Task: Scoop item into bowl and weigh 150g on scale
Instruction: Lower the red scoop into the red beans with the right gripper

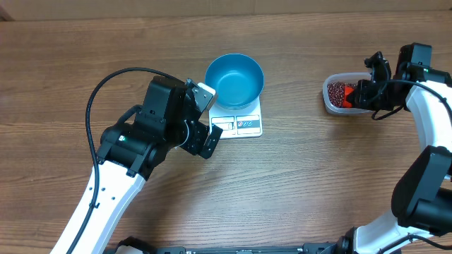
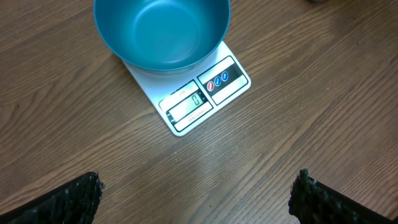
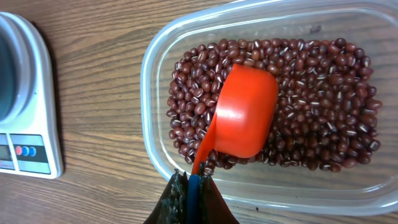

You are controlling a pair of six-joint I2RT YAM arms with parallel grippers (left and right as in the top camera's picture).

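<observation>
Tub (image 3: 147, 81) at right, partly hidden by right arm (image 1: 426, 106) overhead, holds beans (image 3: 323, 81); right pincer (image 3: 188, 190) clenched on orange scoop (image 3: 245, 112) resting on them. Bowl (image 1: 234, 79), empty, sits on scale (image 1: 247, 125), covering its far part. Left pincer (image 2: 198, 183) released.

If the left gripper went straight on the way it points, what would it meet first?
Probably the table, just short of the scale. The open left gripper tilts down toward it; depth is unclear, so it might reach the scale first.
</observation>
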